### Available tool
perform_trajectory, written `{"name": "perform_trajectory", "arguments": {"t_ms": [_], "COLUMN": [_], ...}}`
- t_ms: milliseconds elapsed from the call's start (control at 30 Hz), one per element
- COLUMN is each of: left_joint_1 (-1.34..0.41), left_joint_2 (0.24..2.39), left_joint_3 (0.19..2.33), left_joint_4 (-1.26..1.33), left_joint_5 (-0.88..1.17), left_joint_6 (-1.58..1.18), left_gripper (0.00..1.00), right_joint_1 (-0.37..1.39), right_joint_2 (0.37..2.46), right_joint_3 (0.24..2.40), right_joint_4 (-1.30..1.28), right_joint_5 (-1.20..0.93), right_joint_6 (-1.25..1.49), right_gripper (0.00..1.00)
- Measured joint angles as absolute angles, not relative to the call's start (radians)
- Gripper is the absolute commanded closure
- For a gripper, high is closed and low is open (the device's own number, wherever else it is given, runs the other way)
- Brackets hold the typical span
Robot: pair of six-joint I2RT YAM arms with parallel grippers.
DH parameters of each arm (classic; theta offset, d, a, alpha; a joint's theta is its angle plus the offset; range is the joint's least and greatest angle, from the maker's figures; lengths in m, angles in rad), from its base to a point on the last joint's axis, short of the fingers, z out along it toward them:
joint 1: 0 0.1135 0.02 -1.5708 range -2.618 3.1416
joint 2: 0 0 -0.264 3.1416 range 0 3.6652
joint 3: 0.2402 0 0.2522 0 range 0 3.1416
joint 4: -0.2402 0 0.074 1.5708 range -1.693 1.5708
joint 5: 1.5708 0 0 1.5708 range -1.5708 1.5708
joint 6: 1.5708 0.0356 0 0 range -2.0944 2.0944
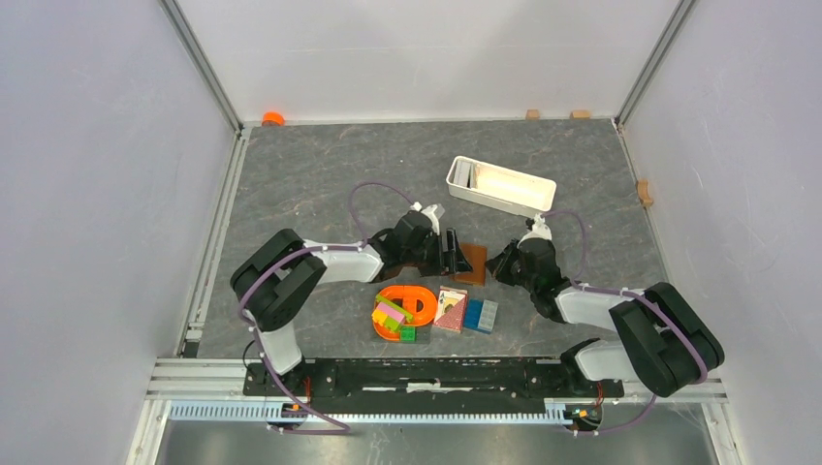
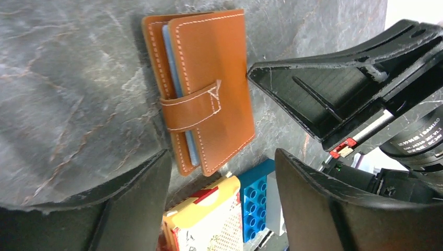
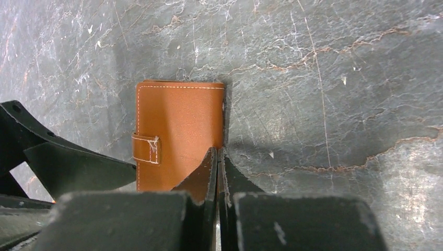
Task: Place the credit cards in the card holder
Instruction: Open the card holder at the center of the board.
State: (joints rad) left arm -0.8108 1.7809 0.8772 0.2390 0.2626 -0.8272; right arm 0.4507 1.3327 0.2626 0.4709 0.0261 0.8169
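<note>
tabletop (image 1: 320, 165) of grey veined stone under card holder (image 1: 473, 263), pale walls (image 1: 97, 194) around

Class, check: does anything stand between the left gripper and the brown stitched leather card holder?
Nothing visible does. The card holder lies on the grey marbled table right before the open left gripper; the shut right gripper sits at its opposite edge, not between.

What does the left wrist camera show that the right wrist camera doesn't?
Left wrist only: a blue card tucked inside the card holder, plus the blue block and card pack. Right wrist only: the right end effector from behind, fingers shut, tips by the holder's edge. Both: the closed, strapped brown holder on the marbled table.
</note>
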Motion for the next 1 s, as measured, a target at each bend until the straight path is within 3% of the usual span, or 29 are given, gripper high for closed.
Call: {"name": "perform_trajectory", "arguments": {"t_ms": [133, 300, 367, 467, 633, 700, 800, 833, 1000], "left_joint_1": [-0.822, -0.823, -0.825, -0.832, -0.845, -0.845, -0.850, -0.851, -0.855], "left_joint_2": [1.819, 1.854, 1.864, 1.883, 1.899, 1.891, 1.863, 1.850, 1.723], "left_joint_3": [0.891, 0.891, 0.891, 0.891, 0.889, 0.889, 0.889, 0.889, 0.889], "left_joint_4": [0.249, 0.305, 0.328, 0.358, 0.374, 0.387, 0.398, 0.395, 0.334], "left_joint_5": [0.268, 0.288, 0.294, 0.294, 0.273, 0.262, 0.239, 0.232, 0.180], "left_joint_6": [-0.839, -0.880, -0.897, -0.924, -0.949, -0.949, -0.925, -0.908, -0.744], "left_gripper": [0.38, 0.39, 0.44, 0.58, 0.94, 0.98, 0.98, 0.98, 0.98], "right_joint_1": [0.451, 0.451, 0.451, 0.451, 0.449, 0.449, 0.450, 0.450, 0.455], "right_joint_2": [1.333, 1.333, 1.333, 1.333, 1.331, 1.319, 1.281, 1.262, 1.130], "right_joint_3": [0.263, 0.263, 0.263, 0.263, 0.263, 0.262, 0.262, 0.262, 0.304], "right_joint_4": [0.471, 0.471, 0.472, 0.475, 0.482, 0.478, 0.455, 0.442, 0.299], "right_joint_5": [0.038, 0.049, 0.054, 0.063, 0.081, 0.089, 0.091, 0.089, 0.107], "right_joint_6": [0.818, 0.818, 0.818, 0.818, 0.817, 0.810, 0.786, 0.773, 0.660], "right_gripper": [1.00, 1.00, 1.00, 1.00, 1.00, 0.98, 0.58, 0.50, 0.29]}}
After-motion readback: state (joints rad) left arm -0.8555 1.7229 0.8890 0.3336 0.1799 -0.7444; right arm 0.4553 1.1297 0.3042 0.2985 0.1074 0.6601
